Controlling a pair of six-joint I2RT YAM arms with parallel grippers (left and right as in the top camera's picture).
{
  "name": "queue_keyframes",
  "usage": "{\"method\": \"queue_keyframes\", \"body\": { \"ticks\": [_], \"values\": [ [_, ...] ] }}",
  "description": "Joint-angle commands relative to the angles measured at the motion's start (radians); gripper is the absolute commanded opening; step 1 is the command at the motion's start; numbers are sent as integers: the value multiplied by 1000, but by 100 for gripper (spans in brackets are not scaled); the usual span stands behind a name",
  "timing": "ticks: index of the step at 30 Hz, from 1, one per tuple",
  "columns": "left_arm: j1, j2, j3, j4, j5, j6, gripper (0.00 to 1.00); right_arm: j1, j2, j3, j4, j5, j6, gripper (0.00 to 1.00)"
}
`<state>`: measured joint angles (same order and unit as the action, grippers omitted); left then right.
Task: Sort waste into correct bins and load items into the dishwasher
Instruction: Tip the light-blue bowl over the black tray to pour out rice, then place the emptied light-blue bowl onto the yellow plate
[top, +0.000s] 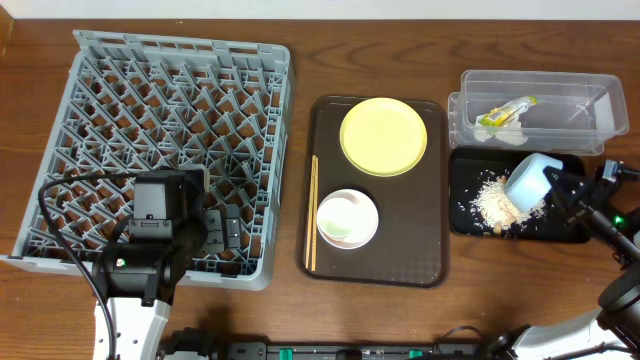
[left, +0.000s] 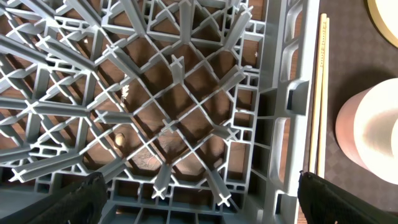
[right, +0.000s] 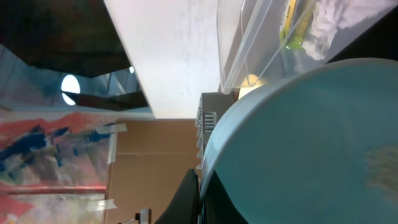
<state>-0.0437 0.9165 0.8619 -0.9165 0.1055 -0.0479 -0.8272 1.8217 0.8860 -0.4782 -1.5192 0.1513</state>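
overhead, one plate (top: 383, 136), one pink bowl (top: 365, 212), left gripper (left: 199, 202) gaping empty, right gripper (top: 550, 190) clamping one blue bowl (top: 527, 182)

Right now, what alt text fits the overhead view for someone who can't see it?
The right claw holds a blue bowl tilted over a black tray where crumbs lie. A brown tray in the middle holds a yellow plate, a pink bowl and chopsticks. A grey dish rack fills the left, and a clear tub with a wrapper sits back right.
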Motion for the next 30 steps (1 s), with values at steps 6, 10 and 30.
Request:
{"method": "queue_keyframes", "body": {
  "ticks": [6, 10, 30],
  "values": [
    [3, -3, 21, -3, 6, 10, 98, 82, 3, -3, -43, -42, 35, 1],
    [3, -3, 21, -3, 6, 10, 98, 161, 2, -3, -46, -42, 35, 1],
    [3, -3, 21, -2, 6, 10, 98, 499, -403, -1, 65, 254, 21, 1]
  ]
}}
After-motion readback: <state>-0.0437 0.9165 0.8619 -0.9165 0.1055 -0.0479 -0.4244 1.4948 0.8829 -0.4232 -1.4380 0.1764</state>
